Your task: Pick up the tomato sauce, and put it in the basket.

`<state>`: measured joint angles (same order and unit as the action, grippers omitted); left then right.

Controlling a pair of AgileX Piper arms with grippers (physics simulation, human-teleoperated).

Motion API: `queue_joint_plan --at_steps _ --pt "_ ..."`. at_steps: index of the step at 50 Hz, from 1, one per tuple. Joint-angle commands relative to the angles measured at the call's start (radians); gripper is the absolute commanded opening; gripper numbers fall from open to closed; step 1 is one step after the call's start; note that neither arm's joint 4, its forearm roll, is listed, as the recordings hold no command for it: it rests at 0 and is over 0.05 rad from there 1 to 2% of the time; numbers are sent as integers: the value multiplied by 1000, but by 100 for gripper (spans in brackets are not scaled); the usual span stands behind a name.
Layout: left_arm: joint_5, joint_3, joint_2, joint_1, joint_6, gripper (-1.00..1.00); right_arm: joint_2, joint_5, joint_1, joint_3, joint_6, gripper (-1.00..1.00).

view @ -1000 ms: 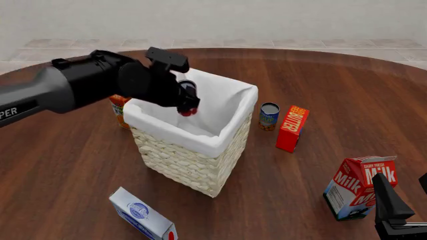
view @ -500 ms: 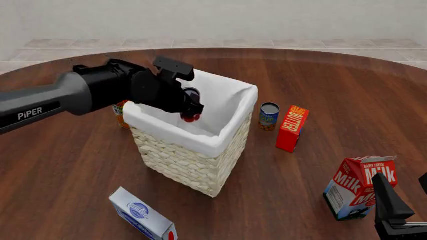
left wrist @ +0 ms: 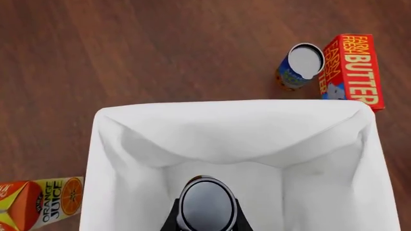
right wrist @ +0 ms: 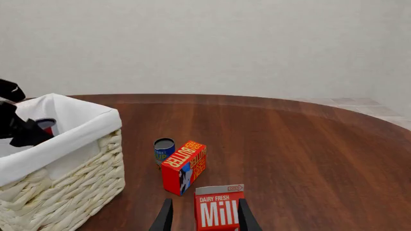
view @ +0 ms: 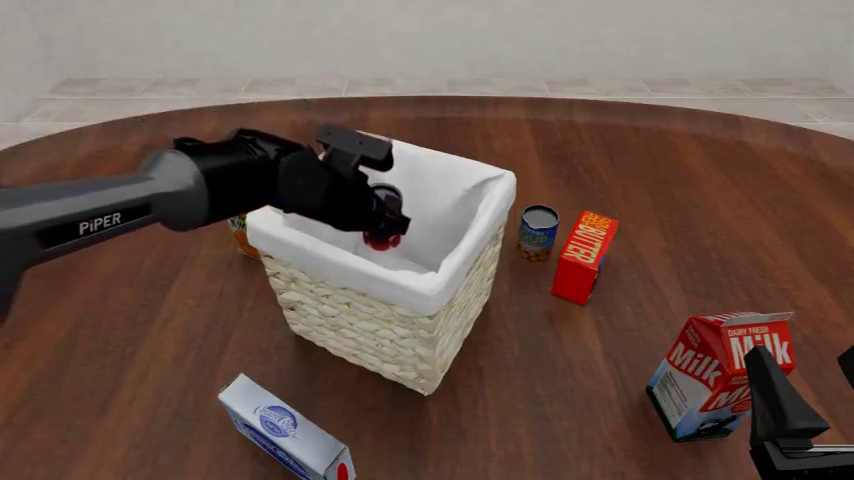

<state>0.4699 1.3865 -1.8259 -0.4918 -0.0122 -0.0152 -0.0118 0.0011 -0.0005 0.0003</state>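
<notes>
- Lowered a little further into the basket (view: 400, 330) since half a second ago: left gripper (view: 379, 222), clamped on the tomato sauce (view: 383, 215).
- Mostly hidden: can's label, inside the lining toward 10 o'clock.
- Cut off at 5 o'clock: right gripper (right wrist: 202, 217), fingers apart.
- One blue can (view: 538, 232), one butter box (view: 585, 257).

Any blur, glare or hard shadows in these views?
Front view: sharp, soft even light, faint sheen on the table. Left wrist view: the tomato sauce top is crisp, with gentle shading inside the basket. Right wrist view: no glare or blur.
</notes>
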Motion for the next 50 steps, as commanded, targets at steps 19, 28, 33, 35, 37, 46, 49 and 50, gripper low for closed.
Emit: queue_joint_plan --at_steps 19,28,33,35,37,46,49,50 --pt "-15 28 -50 5 -19 -100 0 0 0 0 0 100" --pt "-16 30 -51 -2 -23 -100 0 0 0 0 0 100" --pt "-14 33 -50 -1 -25 100 0 0 0 0 0 100" --pt "-15 34 -48 0 -22 100 0 0 0 0 0 100" --pt "-16 31 -49 2 -26 100 0 0 0 0 0 100" --pt "-17 25 -50 13 -38 100 0 0 0 0 0 100" --pt "-19 25 -46 15 -37 100 0 0 0 0 0 100" --pt "-19 25 -45 16 -38 100 0 0 0 0 0 100"
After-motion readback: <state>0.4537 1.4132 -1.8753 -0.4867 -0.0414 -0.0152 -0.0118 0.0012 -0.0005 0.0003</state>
